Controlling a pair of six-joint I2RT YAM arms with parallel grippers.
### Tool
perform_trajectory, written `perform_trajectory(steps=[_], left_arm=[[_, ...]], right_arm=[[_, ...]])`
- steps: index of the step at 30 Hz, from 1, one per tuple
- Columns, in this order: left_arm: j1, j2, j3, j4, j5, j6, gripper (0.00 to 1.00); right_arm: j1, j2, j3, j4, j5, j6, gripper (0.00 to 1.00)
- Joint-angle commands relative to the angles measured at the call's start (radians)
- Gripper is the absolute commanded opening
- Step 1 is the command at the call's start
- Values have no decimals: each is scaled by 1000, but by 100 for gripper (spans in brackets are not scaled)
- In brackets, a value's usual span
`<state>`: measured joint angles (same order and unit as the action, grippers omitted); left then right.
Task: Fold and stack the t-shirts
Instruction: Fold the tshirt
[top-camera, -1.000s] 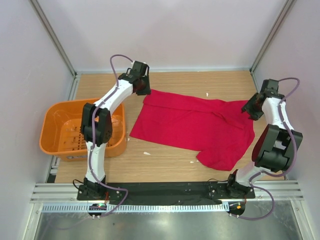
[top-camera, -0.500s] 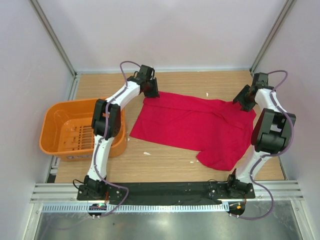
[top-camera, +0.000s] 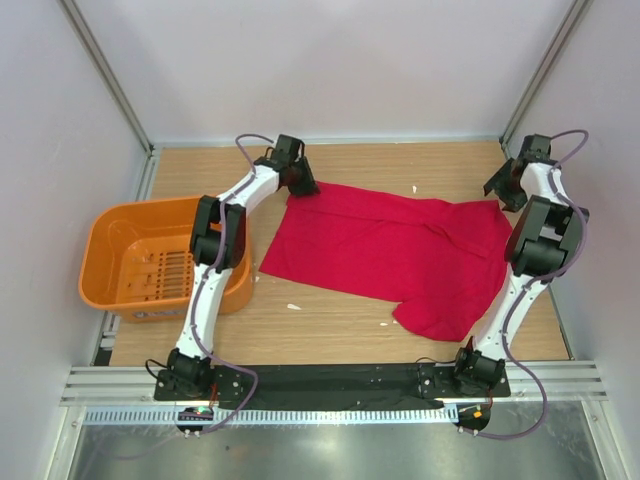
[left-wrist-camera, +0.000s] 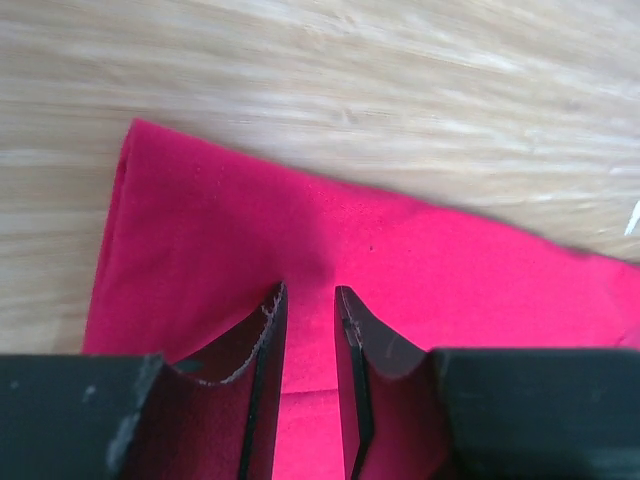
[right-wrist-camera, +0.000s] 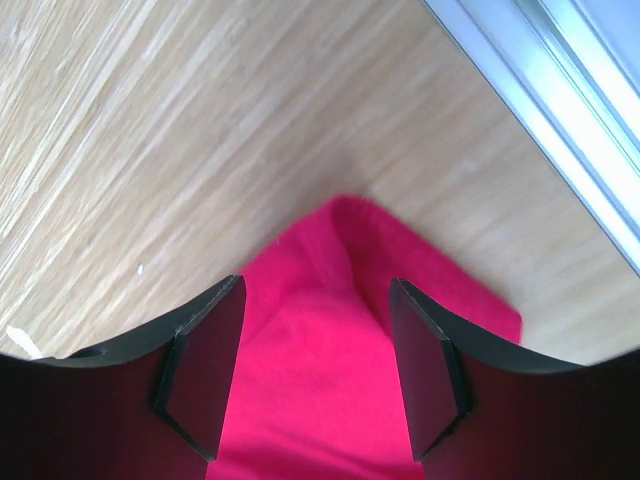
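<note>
While it lies spread flat on the surface (top-camera: 330, 315), the red t-shirt (top-camera: 390, 250) runs from 11 to 4 o'clock. Left fingers (left-wrist-camera: 262, 350): slightly parted, empty, over its 11 o'clock corner. Right fingers (right-wrist-camera: 205, 360): wide apart, empty, over its 2 o'clock corner. Orange basket (top-camera: 110, 240): 9 o'clock.

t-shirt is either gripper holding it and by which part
Right gripper: open, holding nothing. Left gripper: jaws narrow over the far left corner of the t-shirt; whether it grips cannot be told.

Matt red cloth t-shirt (top-camera: 380, 245) on pale wood-grain table (top-camera: 340, 320) (basket (top-camera: 130, 210) glossy plastic).
</note>
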<state>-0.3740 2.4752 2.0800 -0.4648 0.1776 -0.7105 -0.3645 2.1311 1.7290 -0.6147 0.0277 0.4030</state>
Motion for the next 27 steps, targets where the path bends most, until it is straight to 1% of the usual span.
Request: perform_trajectory(steps=[1,4,7,9,11,14,17,18,19,20,21,22,23,25,26,27], left_arm=[[44,36,26,34,26,-102,27],[56,51,22,49,39,-127,27],[72,51,9,45,17,-138,26],[89,47,-1,46,-4,-150,26],[101,42,-8,48,-15,-153,26],[119,34,-6,46,-26,-145,26],[126,21,-6,34,-21,-123,26],[126,13,-8,32,-14,-116,27],[124,7,-11,31,11,-113,31],[122,-2,-15,32,20,-110,34],[115,-22,-17,32,26,-106,37],[110,-36,-18,28,31,-90,42],[106,-50,-20,25,31,-83,45],[93,-96,-23,15,22,-61,52],[89,-108,-18,8,17,-57,53],[87,-133,-8,-1,17,-53,53]], right_arm=[[7,52,79,21,6,-26,65],[9,101,119,36,-15,-6,63],[21,136,145,64,-70,14,51],[29,164,165,88,-81,43,30],[44,206,216,104,-94,60,13],[64,277,334,98,-101,94,8],[75,331,481,64,-107,103,9],[75,363,519,47,-110,103,11],[76,378,594,9,-117,100,15],[76,388,625,-12,-120,97,31],[76,392,648,-35,-114,91,39],[76,379,662,-77,-107,80,47],[76,360,656,-94,-98,70,55],[76,278,606,-137,-55,48,60],[78,241,578,-143,-43,39,64],[78,207,554,-152,4,30,65]])
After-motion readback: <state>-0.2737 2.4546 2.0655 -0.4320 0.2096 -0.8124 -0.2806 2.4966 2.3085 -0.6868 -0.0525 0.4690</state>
